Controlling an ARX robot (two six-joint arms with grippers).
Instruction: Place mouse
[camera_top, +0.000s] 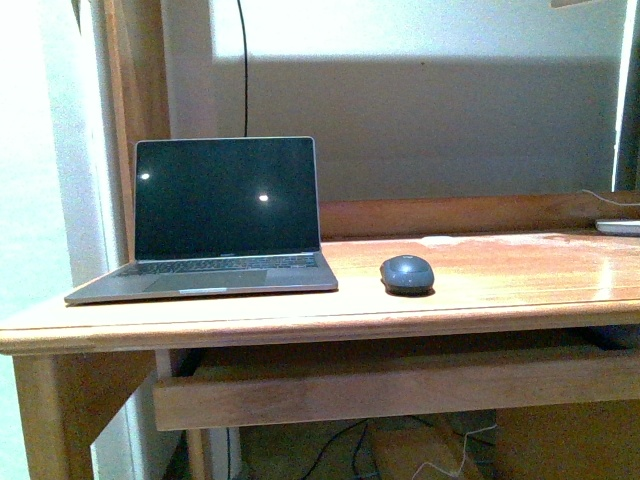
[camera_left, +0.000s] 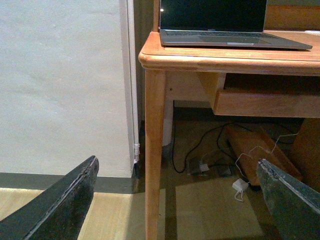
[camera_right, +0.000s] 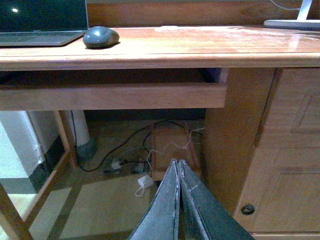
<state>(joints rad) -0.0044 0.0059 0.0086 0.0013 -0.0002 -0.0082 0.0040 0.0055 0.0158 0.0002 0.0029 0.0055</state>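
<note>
Only the front view showed the whole desk (camera_top: 480, 290) top; neither arm appeared in it; the mouse (camera_top: 407, 273) lay flat on the desk, just beside the laptop (camera_top: 222, 218) on its right, apart from it, near the front edge; the laptop stood open with a dark screen; a white object (camera_top: 618, 227) sat at the far right edge of the desk.

The left wrist view showed more than the front view did of the desk leg (camera_left: 155, 150), the grey wall (camera_left: 60, 85) beside it, and cables (camera_left: 200, 150) on the floor beneath; the laptop's front edge (camera_left: 235, 40) was visible, the mouse was not; the left gripper (camera_left: 180, 200) had its fingers (camera_left: 60, 205) spread wide, holding nothing.

The right wrist view showed the mouse (camera_right: 101, 37) from just above desk height, just beside the laptop corner (camera_right: 42, 37); it also showed the drawer front (camera_right: 110, 95), the cabinet door (camera_right: 280, 150) and a white plug (camera_right: 145, 182) on the floor; the right gripper (camera_right: 178, 200) had its fingers (camera_right: 162, 210) pressed together, holding nothing.

The mouse lay on the desk well apart from both grippers; both sat lower than the desk top; the right gripper was the only one with the mouse in its view.
</note>
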